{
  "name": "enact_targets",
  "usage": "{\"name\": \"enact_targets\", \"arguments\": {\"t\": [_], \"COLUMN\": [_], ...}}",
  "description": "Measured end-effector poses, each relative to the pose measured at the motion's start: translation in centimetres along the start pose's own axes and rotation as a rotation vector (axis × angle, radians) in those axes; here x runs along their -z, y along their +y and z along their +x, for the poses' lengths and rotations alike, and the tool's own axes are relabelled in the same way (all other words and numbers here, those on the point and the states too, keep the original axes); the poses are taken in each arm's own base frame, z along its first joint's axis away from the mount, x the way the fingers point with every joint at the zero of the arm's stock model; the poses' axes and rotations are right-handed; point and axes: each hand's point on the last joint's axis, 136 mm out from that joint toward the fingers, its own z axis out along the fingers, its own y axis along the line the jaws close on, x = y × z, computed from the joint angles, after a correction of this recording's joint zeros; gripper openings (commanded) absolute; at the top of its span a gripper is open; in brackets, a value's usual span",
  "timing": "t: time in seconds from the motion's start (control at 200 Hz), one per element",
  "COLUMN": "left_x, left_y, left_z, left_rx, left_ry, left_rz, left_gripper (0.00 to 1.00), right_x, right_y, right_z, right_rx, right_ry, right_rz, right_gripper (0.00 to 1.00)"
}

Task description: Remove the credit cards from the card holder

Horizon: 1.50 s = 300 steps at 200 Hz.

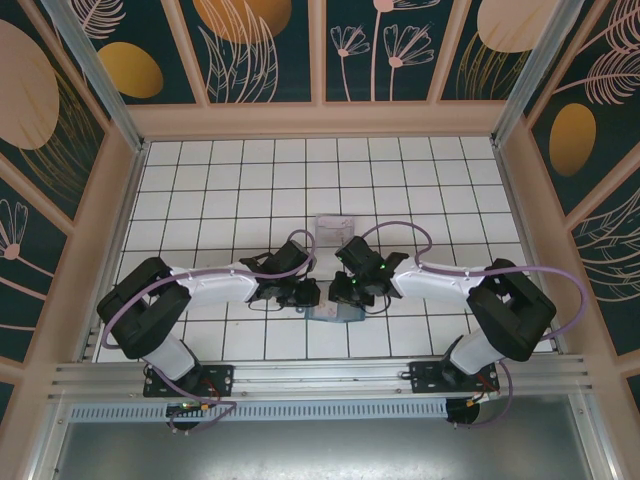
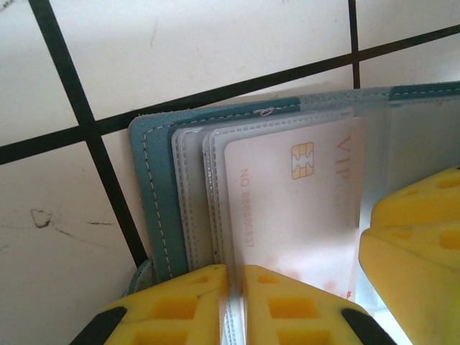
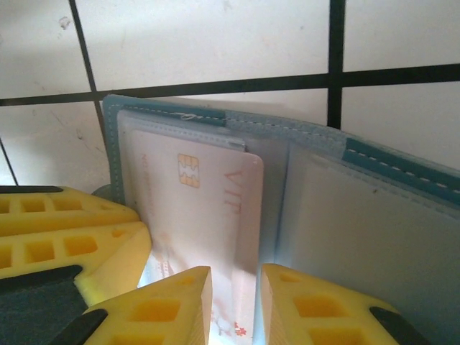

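top external: white tiles (image 1: 250,170), floral walls (image 1: 260,50)

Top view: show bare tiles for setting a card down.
Free: tiles between the clear box and the back wall, and on both sides of that box. Crowded: front centre, where left gripper and right gripper meet over the card holder.

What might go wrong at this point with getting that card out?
The VIP card seems only partly out of its clear sleeve; the right end effector, jaws apart, may slip off it. The left end effector pins just an edge of the card holder, so the holder might drag along.
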Motion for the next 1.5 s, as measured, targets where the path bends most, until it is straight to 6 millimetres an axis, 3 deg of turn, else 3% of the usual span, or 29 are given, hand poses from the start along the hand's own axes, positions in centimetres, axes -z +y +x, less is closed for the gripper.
{"name": "enact_targets", "arguments": {"t": [0.41, 0.986, 1.501], "left_x": [-0.1, -0.2, -0.1], "left_y": [-0.1, -0.1, -0.1], "left_z": [-0.1, -0.1, -0.2], "left_rx": [0.0, 0.003, 0.007], "left_ry": [0.002, 0.01, 0.019], "left_rz": [0.0, -0.004, -0.016], "left_gripper": [0.16, 0.16, 0.17], "right_x": [-0.8, -1.0, -0.9], "right_y": [-0.9, -1.0, -1.2], "right_z": [0.3, 0.3, 0.1], "right_rx": [-0.001, -0.002, 0.009], "right_ry": [0.013, 0.011, -0.003], "right_rz": [0.026, 0.01, -0.003], "right_gripper": [0.17, 0.2, 0.15]}}
